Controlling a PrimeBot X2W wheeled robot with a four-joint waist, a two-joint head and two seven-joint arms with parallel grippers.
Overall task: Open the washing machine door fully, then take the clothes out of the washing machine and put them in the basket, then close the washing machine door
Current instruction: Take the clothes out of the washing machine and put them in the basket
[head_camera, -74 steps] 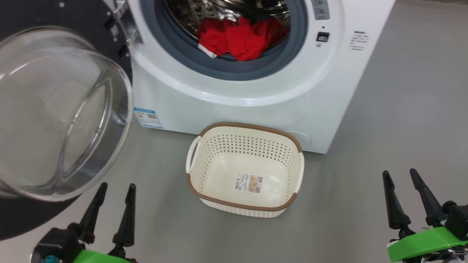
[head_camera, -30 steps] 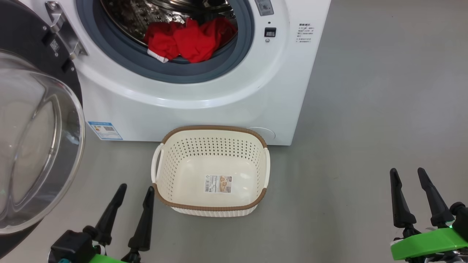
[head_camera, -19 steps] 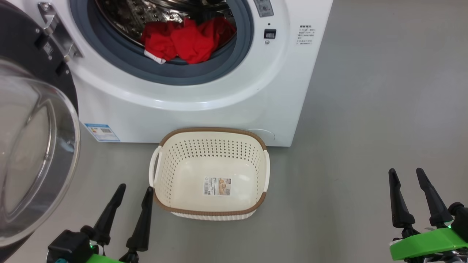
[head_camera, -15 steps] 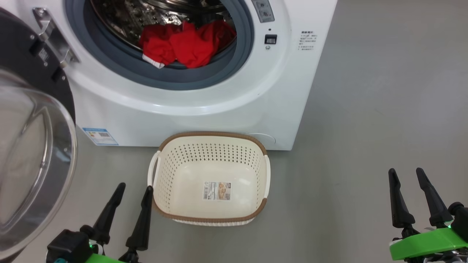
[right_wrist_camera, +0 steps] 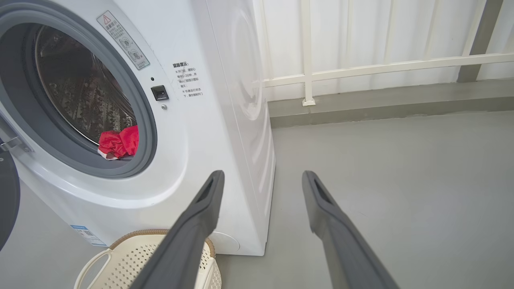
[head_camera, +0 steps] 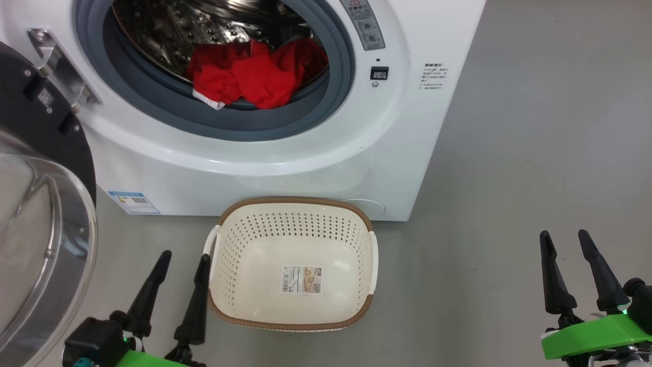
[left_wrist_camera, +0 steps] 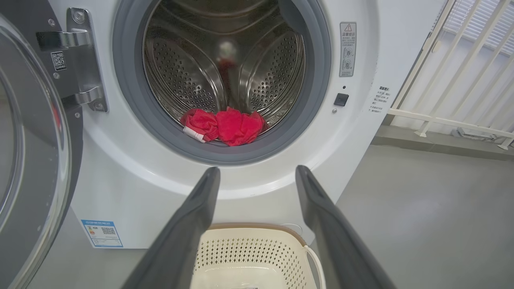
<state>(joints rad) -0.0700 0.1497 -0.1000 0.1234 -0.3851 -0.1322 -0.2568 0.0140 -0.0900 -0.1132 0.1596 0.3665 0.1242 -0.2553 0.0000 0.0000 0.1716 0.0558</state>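
Note:
The washing machine [head_camera: 285, 153] [left_wrist_camera: 132, 192] [right_wrist_camera: 209, 132] stands with its door [head_camera: 41, 244] [left_wrist_camera: 28, 160] swung wide open to the left. Red clothes [head_camera: 254, 74] [left_wrist_camera: 225, 126] [right_wrist_camera: 118, 143] lie at the front of the steel drum, against the grey rubber ring. The cream basket [head_camera: 291, 265] [left_wrist_camera: 257, 257] [right_wrist_camera: 120, 261] sits on the floor right before the machine, holding no clothes. My left gripper [head_camera: 183, 257] [left_wrist_camera: 257, 172] is open, just left of the basket. Far to the right, over bare floor, my right gripper [head_camera: 564, 235] [right_wrist_camera: 263, 174] is open too.
Grey floor [head_camera: 535, 153] spreads to the right of the machine. A white railing [right_wrist_camera: 361, 68] and a low kerb run behind it. The open door's glass bowl bulges out at the left, close to my left arm.
The head camera has shifted, so machine and basket sit lower and further left in view and the drum shows deeper. Both grippers stay open in the same places.

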